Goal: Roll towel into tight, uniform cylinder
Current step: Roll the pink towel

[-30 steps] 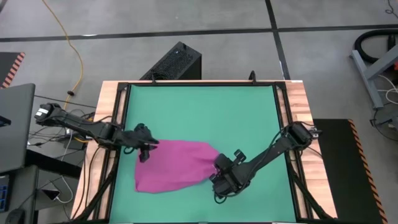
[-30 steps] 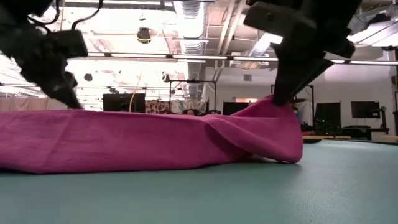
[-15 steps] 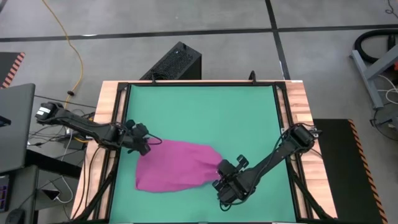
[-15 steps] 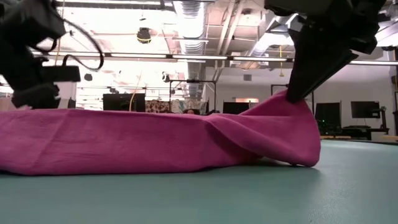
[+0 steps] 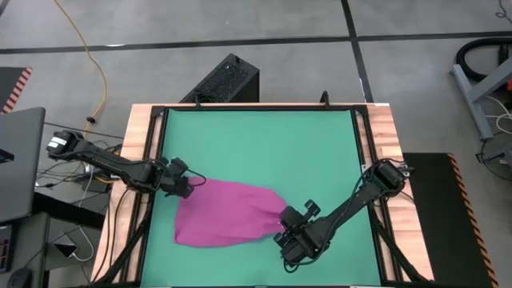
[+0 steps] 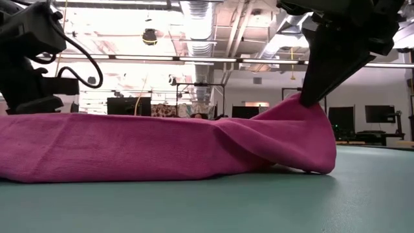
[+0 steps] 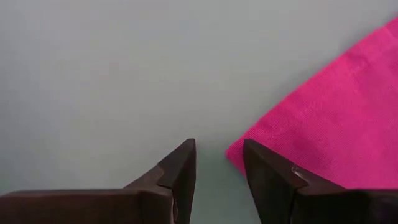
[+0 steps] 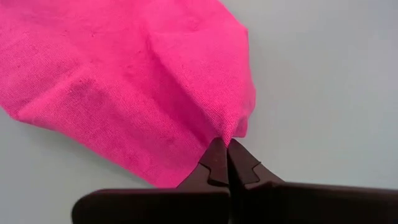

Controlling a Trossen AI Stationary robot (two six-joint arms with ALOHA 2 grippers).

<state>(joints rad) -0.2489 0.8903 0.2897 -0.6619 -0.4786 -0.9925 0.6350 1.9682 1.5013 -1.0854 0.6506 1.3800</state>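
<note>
The magenta-pink towel (image 5: 228,212) lies bunched on the green mat (image 5: 260,144), toward its front. My right gripper (image 5: 285,221) is shut on the towel's right end and lifts it into a peak (image 6: 304,107); the right wrist view shows the fingertips pinching a fold (image 8: 225,134). My left gripper (image 5: 187,187) is low at the towel's far-left corner, its fingers a little apart, empty. In the left wrist view the towel's corner (image 7: 311,118) lies just beside one fingertip (image 7: 261,165). No white tag shows.
A wooden table border (image 5: 384,152) and black frame rails surround the mat. A black box (image 5: 224,80) stands behind the table. A laptop (image 5: 20,160) sits off to the left. Bare mat lies behind the towel.
The right gripper has pulled the towel's right end slightly toward the front and right. The left gripper has moved back to the towel's far-left corner and lowered.
</note>
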